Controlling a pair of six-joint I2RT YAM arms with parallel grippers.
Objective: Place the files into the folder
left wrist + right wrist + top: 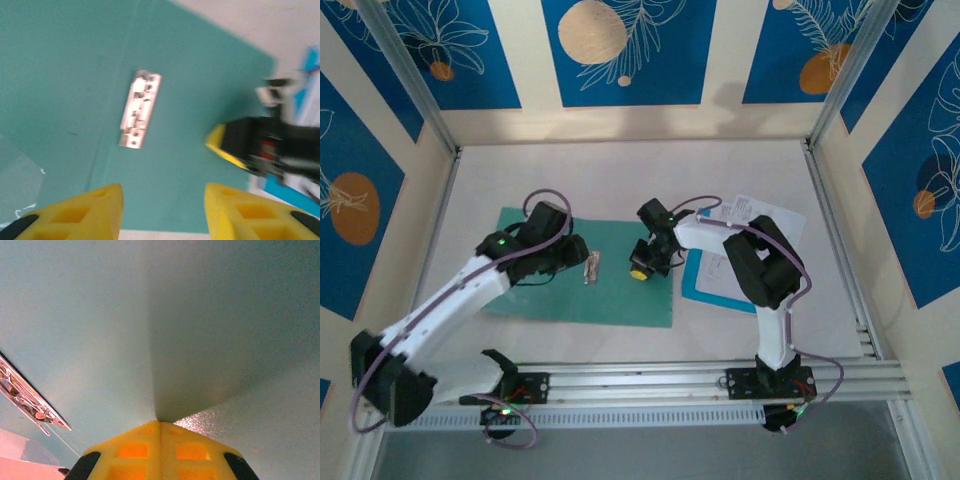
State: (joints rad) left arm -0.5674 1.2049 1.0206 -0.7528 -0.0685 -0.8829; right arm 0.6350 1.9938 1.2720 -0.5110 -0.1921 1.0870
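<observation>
On the left-centre of the table, the folder (620, 300) lies spread flat, a metal clip (591, 268) near its middle. The files (760, 213) lie well apart to the right, near a light-blue sheet (705, 285). The left gripper (163, 200) hovers over the clip, jaws partly apart and empty. The right gripper (160, 432) is closed tight, tips against the teal card. The step looks like readying the folder, so pin the card with the right tips while the left works the clip — otherwise the thin card may slide.

Soft even light; the left wrist view is motion-blurred, and a dark shadow crosses the folder (100, 315).
</observation>
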